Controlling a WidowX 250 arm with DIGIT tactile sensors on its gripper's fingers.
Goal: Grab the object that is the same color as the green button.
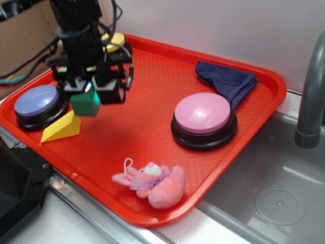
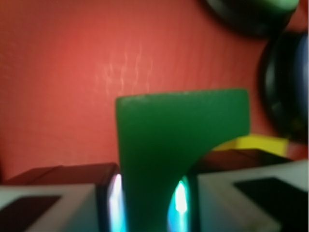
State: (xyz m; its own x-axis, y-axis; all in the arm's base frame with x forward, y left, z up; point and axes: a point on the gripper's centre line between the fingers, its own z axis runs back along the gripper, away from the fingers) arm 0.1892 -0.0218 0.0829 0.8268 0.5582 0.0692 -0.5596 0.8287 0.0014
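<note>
A: What's at the left of the frame?

B: A lilac-domed button [image 1: 36, 100], a yellow wedge [image 1: 62, 127], and just right of them the gripper [image 1: 87, 93], its fingers clamped on the green block [image 1: 86, 103]. The block looks lifted just clear of the red tray [image 1: 147, 127].

A: The grip?

B: The wrist view shows the pads [image 2: 115, 205] on one leg of the block [image 2: 164, 159], one on its flat outer side, the other on the curved inside of the arch. It's stiff, light wood, likely a bit slick.

A: The green button?

B: Possibly the pale green dome [image 2: 285, 4] at upper right, cropped.
</note>
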